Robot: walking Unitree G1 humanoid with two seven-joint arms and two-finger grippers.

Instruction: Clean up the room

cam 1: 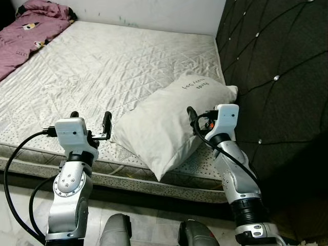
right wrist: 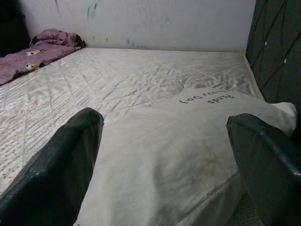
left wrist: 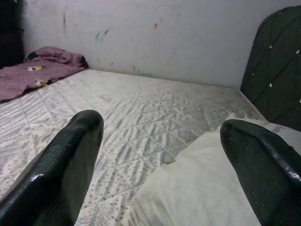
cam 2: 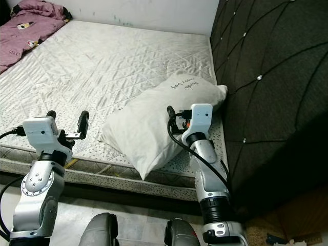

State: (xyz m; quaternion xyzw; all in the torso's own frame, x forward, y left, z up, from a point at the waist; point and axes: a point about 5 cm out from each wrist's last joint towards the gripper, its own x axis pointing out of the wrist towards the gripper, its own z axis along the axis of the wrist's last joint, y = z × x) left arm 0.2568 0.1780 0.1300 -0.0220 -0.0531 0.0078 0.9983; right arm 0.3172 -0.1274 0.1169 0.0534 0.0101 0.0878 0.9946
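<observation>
A white pillow (cam 1: 164, 123) with dark handwriting near one end lies at an angle on the near right corner of the bare quilted mattress (cam 1: 102, 66), beside the headboard. My right gripper (right wrist: 164, 155) is open, with its fingers spread above the pillow's near side. One black finger (cam 1: 191, 114) shows at the pillow's right edge. My left gripper (cam 1: 90, 120) is also open and hovers over the mattress's front edge, just left of the pillow's lower corner (left wrist: 197, 188). Neither gripper holds anything.
A crumpled purple blanket (cam 1: 31, 25) lies at the mattress's far left corner. A dark tufted headboard (cam 1: 277, 66) rises along the right. A marked white wall (left wrist: 164, 33) stands behind the bed. Pale floor (cam 1: 15, 205) lies below the mattress edge.
</observation>
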